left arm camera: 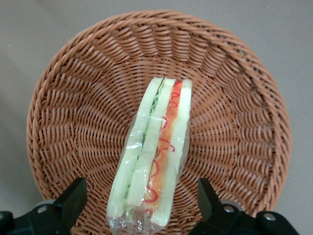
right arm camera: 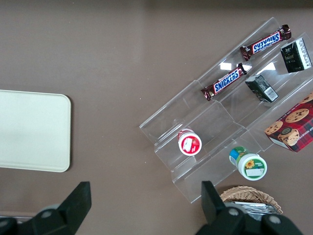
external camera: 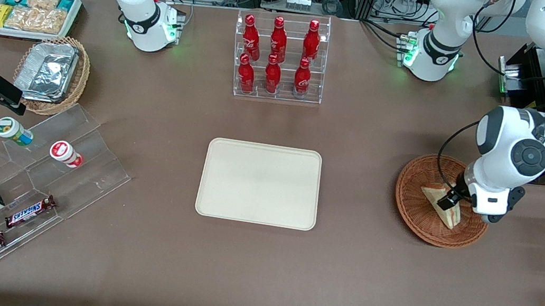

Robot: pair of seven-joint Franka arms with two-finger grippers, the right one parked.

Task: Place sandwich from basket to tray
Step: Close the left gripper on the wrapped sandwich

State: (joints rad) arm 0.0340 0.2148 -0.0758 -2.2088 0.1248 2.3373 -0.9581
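The sandwich [left arm camera: 154, 156] lies in the basket [left arm camera: 88, 98], cut edge up, showing the green and red filling stripes; it is sealed in clear film. In the front view the sandwich [external camera: 444, 204] sits near the middle of the basket [external camera: 418, 195].

The gripper [left arm camera: 142, 208] is positioned low over the basket with its fingers [left arm camera: 73, 198] spread wide, one on each bread face and clear of both. This alignment appears intended to let the fingers close across the thickness of the wedge rather than along its length. No contact is visible; the grasp is judged not yet made.

The tray [external camera: 256, 209] lies on the worktop [external camera: 340, 280], well apart from the basket toward the parked arm's end, and carries nothing. A rack of red bottles [external camera: 278, 58] stands farther from the front camera than the tray.
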